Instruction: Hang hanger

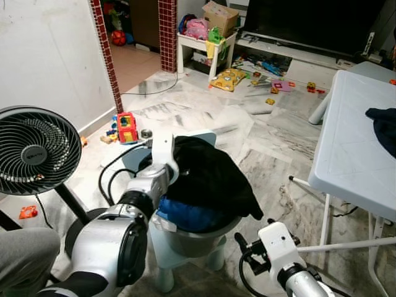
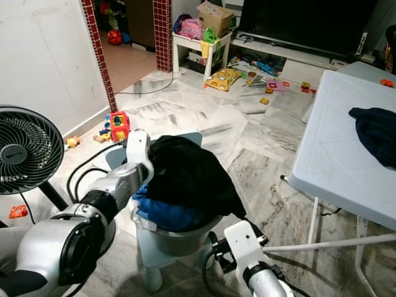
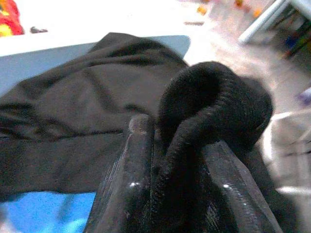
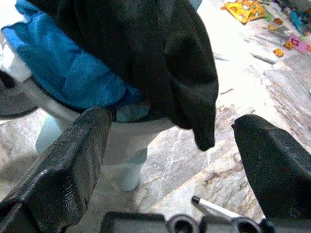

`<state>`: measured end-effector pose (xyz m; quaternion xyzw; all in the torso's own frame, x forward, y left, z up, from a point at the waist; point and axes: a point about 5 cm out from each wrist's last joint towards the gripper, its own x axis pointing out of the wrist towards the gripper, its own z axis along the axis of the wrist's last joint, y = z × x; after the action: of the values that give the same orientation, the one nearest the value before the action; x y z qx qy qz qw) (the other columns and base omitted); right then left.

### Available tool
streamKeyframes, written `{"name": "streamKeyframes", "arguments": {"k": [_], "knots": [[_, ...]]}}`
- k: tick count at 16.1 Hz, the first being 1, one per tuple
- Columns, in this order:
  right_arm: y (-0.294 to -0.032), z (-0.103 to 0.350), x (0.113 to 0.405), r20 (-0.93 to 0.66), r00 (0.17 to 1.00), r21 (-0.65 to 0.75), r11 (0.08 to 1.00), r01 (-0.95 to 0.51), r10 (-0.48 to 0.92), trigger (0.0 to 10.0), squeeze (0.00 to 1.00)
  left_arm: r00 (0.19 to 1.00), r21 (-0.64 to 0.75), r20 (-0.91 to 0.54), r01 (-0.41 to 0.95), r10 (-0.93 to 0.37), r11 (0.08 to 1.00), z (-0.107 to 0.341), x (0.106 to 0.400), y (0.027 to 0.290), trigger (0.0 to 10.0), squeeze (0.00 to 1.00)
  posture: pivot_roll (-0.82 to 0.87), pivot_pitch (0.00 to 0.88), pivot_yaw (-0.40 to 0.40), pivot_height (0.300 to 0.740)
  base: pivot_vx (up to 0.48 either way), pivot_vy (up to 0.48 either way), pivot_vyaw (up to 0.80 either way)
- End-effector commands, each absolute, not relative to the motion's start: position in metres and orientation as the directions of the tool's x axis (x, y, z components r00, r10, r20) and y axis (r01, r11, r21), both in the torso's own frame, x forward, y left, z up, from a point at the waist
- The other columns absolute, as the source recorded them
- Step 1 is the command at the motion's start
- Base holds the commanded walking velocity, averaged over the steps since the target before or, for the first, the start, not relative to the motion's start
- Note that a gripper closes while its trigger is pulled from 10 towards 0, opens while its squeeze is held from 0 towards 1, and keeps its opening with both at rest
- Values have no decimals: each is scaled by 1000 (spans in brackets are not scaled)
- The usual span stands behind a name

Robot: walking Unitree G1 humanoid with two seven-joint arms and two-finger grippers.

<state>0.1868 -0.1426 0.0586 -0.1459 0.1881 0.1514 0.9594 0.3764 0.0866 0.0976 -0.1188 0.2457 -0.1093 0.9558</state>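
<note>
Pinching a thick fold of black cloth, the left gripper (image 3: 187,160) has both fingers closed on the black garment (image 1: 210,176) — the fold bulges up between the fingertips. Below and beyond that grip the garment drapes over a grey basin (image 1: 192,238), one corner hanging off its rim toward the right gripper (image 4: 175,145). Crumpled blue fabric (image 4: 73,68) lies under it. The right gripper is spread wide, holding nothing, just beside the basin. No hanger can be made out, so its direction cannot be told. Farther off stand a black fan (image 1: 34,151) and a white plastic table (image 1: 352,142).
</note>
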Motion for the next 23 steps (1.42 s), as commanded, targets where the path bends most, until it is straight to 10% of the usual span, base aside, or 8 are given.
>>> {"name": "streamKeyframes", "arguments": {"k": [1,9,19,23], "knots": [[-148,61,191,-394,892,-238,913,-331,220,10000,0,846,-368,-446,124,-292,921,105,379,80,10000,1000,-4,0,-56,740,0,0,0],[-144,58,187,-404,885,-228,912,-341,231,10000,0,803,-479,-538,-41,-257,877,102,377,84,10000,1000,-2,0,-43,740,0,0,0],[-145,58,192,-399,886,-235,908,-348,237,10000,0,847,-290,-472,113,-245,950,85,362,108,10000,1000,28,0,-58,740,0,0,0],[-146,59,193,-396,887,-238,906,-351,239,10000,0,788,-423,-514,112,-340,899,80,342,95,10000,1000,32,0,-63,740,0,0,0]]}}
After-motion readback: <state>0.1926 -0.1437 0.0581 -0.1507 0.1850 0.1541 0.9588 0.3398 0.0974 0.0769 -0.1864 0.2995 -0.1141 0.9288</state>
